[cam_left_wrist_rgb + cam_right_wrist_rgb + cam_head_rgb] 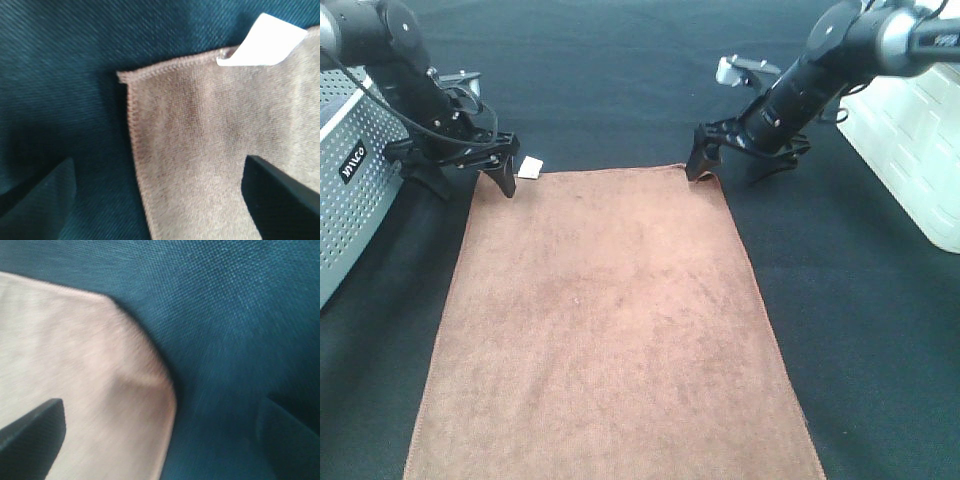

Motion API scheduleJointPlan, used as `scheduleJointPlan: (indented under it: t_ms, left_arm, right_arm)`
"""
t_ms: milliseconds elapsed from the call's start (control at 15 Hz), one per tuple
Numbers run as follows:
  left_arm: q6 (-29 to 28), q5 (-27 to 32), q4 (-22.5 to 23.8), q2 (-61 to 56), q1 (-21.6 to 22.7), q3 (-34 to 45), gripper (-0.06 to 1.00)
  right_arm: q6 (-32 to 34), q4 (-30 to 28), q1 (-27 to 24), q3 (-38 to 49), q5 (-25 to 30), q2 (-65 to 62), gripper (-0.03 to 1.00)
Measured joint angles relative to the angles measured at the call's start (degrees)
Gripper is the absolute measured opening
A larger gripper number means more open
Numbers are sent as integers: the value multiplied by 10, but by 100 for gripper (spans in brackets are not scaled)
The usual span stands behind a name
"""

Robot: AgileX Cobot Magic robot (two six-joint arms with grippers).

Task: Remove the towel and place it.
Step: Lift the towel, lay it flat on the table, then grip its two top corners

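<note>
The brown towel [610, 320] lies spread flat on the dark cloth, its long side running from the far edge towards the near edge. Its white tag [530, 167] sits at the far left corner. My left gripper [468, 180] is open and low over that corner. In the left wrist view the gripper [160, 200] straddles the towel's corner [190, 140], with the tag [265, 42] beyond it. My right gripper [733, 168] is open at the far right corner. In the right wrist view the gripper [160, 440] straddles the slightly rumpled corner [100, 370].
A grey perforated metal box [350, 170] stands at the left edge beside my left arm. A white plastic container [910, 140] stands at the right. Dark cloth [860, 330] covers the table around the towel.
</note>
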Motion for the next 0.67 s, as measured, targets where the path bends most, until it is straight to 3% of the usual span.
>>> scheduleJointPlan:
  t_ms: [467,667]
  left_arm:
    - [1,-1,-4,6,0,-1,84]
    - [16,-10,-31,6,-9,-1,83]
  right_arm:
    - [-6,-1,26,-13,-59,23,93]
    - [-7,-9,45,-13,-74,25,89]
